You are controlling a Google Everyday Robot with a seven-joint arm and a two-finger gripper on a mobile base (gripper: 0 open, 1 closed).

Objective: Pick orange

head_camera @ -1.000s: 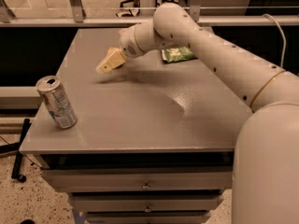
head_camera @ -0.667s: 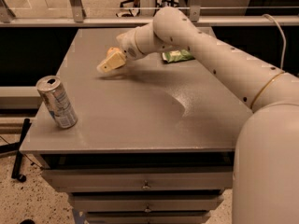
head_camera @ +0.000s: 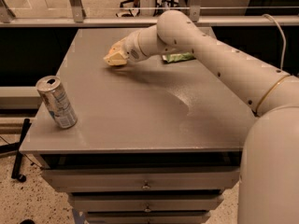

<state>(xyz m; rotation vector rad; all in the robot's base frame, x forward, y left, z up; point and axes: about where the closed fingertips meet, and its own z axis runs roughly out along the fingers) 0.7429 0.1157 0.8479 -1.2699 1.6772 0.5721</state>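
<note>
The pincer hangs low over the worktop, well beyond the drink can and to its right, probably reaching for the orange. A bit of the orange shows at its fingers. Whether the pincer is open or closed I cannot tell

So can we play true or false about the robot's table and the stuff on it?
1. The drink can stands near the front left corner of the table. True.
2. The end effector touches the can. False: it is over the far part of the table, well apart from the can.
3. A green snack bag lies behind the arm. True.
4. An orange sits beside the can. False: the orange is at the fingers of the end effector, well apart from the can.
</note>
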